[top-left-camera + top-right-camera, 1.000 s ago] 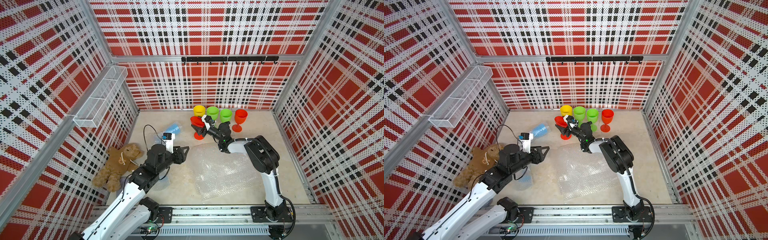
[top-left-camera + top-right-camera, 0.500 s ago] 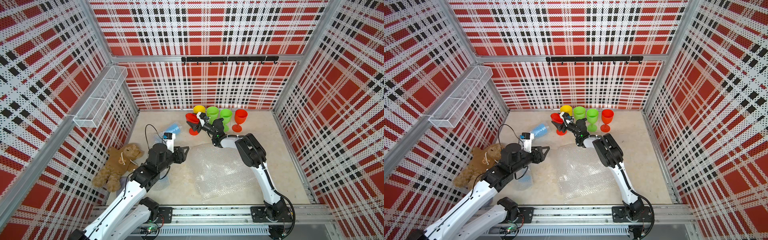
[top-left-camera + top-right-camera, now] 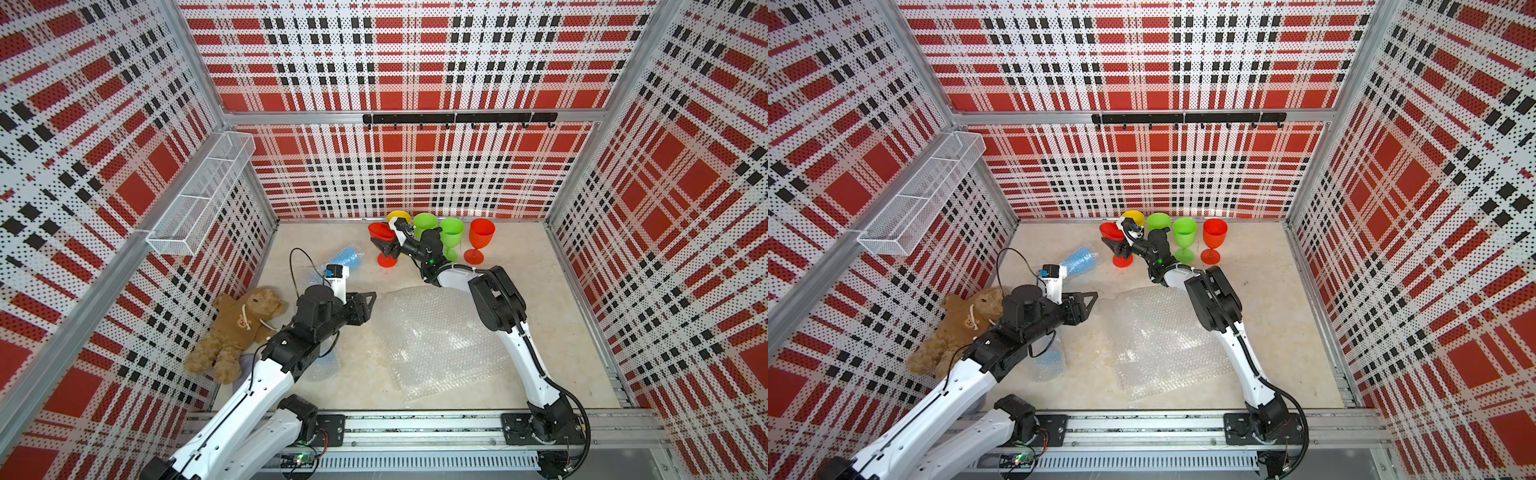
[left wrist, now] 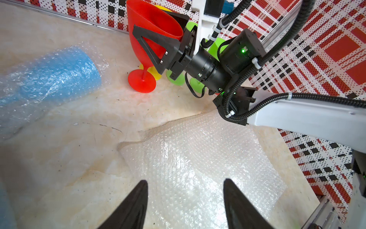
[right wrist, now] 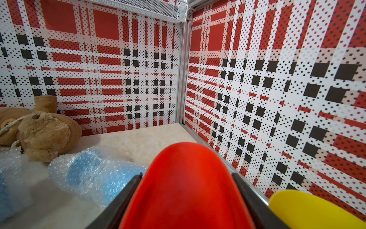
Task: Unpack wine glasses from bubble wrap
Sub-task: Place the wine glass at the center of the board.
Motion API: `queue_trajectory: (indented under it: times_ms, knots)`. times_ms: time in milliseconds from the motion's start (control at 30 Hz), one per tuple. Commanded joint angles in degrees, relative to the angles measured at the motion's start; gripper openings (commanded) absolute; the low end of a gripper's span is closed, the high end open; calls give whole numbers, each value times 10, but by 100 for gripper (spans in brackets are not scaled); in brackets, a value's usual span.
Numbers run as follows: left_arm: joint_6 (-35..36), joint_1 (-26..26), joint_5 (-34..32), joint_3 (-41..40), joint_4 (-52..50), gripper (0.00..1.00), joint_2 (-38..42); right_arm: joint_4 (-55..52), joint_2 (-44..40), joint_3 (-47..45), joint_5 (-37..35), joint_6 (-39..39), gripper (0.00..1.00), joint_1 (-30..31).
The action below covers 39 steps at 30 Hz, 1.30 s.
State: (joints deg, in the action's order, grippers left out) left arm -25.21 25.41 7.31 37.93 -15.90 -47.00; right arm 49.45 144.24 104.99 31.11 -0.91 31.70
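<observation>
right hand (image 5: 186, 176) clamps red glass (image 4: 152, 21) by the bowl; its foot shows in left wrist and both top views, not right wrist. left hand (image 4: 185, 180) open, empty, over loose bubble wrap (image 4: 198, 154). beige worktop (image 3: 561, 291), plaid walls (image 3: 415, 83).

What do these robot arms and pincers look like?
Both the left arm and right arm are white tubes joined by chunky black joints. The left gripper and right gripper each have two black, pointed, triangular fingers. A ribbed black cable runs along the right arm, near a small green light. A thin black wire loops at the left wrist.
</observation>
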Motion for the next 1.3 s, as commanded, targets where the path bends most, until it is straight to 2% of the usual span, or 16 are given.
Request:
queue_trajectory:
  times_ms: [0, 333, 667, 1000, 1267]
  knots:
    - [5, -6, 9, -7, 12, 63, -3, -34, 7, 13, 18, 29, 66, -3]
    - [5, -9, 10, -7, 13, 63, -2, -58, 6, 21, 33, 35, 70, -3]
    - [6, -11, 10, -7, 13, 63, -3, -40, 2, 8, 20, 21, 83, -4]
    - [6, -10, 11, -7, 13, 63, -4, -37, 0, 6, 21, 14, 88, -6]
    - [7, -10, 12, -6, 13, 63, -8, -30, -5, 3, 22, 0, 97, -8]
